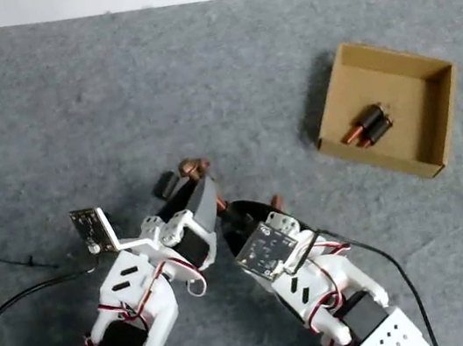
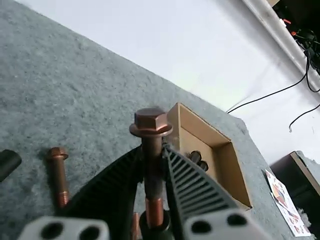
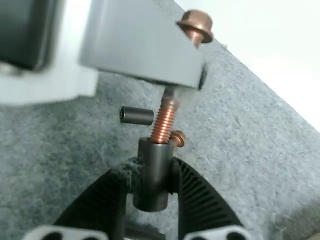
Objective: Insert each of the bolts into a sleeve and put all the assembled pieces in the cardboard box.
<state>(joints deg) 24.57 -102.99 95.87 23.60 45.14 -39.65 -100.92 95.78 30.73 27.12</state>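
Bolt [image 2: 151,167] and sleeve [image 3: 152,160] meet between the arms, nearest you. Left gripper [image 2: 153,150] is clamped on the shank just under the hex head. Right gripper [image 3: 151,180] is clamped round the sleeve's lower body. Threaded tip sits at the sleeve mouth, seemingly just inside.

Judgement: both parts are rigid, small and dense for their size. Plated shank and smooth sleeve are likely slippery, so you want a firm squeeze from the ribbed pads. Take the bolt by its plain shank, thread left free, and the sleeve low, mouth unobstructed. Misalignment will jam, not flex.

Beyond, on the grey mat: a loose bolt [image 2: 58,175] and a spare sleeve [image 3: 136,115], apart.

Farthest: cardboard box [image 1: 435,117], assembled pieces [image 1: 368,125] lying inside
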